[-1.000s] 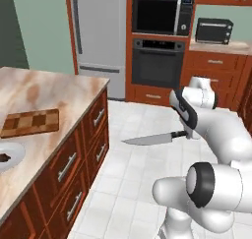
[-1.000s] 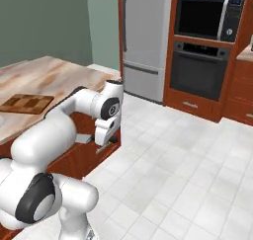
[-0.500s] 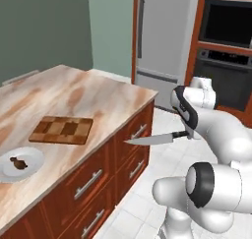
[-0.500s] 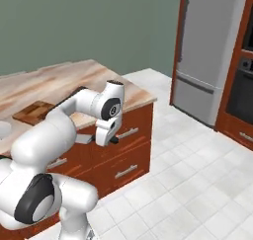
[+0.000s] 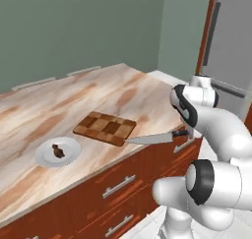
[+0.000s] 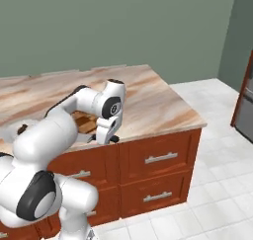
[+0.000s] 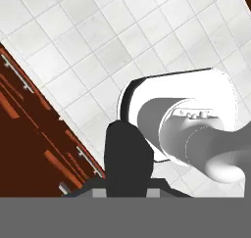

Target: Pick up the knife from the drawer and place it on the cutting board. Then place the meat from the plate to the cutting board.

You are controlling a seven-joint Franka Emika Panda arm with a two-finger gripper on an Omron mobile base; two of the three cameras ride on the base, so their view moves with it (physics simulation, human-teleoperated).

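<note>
My gripper (image 5: 186,133) is shut on the dark handle of the knife (image 5: 152,138). The silver blade lies level and points left, with its tip just short of the near right corner of the checkered cutting board (image 5: 105,128). The board lies flat on the marble island counter. Left of it stands the white plate (image 5: 45,157) with the small brown meat (image 5: 58,151) in its middle. From the right base view, the gripper (image 6: 105,137) hangs over the counter's front edge beside the board (image 6: 87,123). In the hand view the knife handle (image 7: 128,162) fills the gap between the fingers. The drawer is out of view.
The island counter (image 5: 59,105) spreads wide and bare behind the board. Brown cabinet drawers with bar handles (image 6: 160,158) line its front. A grey fridge (image 5: 231,41) stands at the right. White floor tiles (image 6: 217,184) lie beside the island.
The base has swung round, so both base views have shifted from the oven wall to the island, now close in front. The knife stays in the shut gripper, its tip now by the board.
</note>
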